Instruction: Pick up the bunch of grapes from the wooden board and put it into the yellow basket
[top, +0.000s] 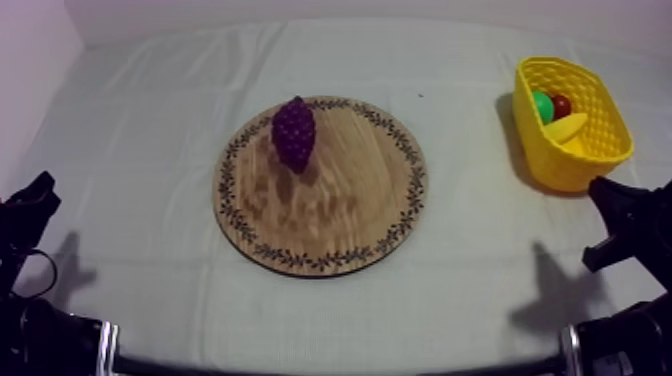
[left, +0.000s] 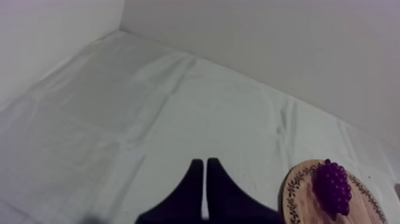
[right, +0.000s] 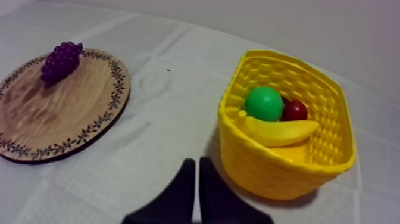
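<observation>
The bunch of grapes (top: 294, 133) lies on the wooden board (top: 345, 205), on its far left part, close to the patterned rim. Its long axis runs roughly from the far side of the table toward the near side, and the narrower end points toward the near edge.

Our left gripper (left: 205, 162) sits low at the near left of the table, fingers pressed together into a narrow wedge and holding nothing. The grapes are ahead of it and off to its right, well apart.

Our right gripper (right: 197, 162) is likewise closed on nothing. It hangs just in front of the yellow basket (top: 610, 150) at the right side of the table, and the grapes lie well away to its left, on the far side of the board. In the basket are a banana (right: 280, 131), a round green fruit (right: 263, 103) and a small red fruit (right: 296, 111).
</observation>
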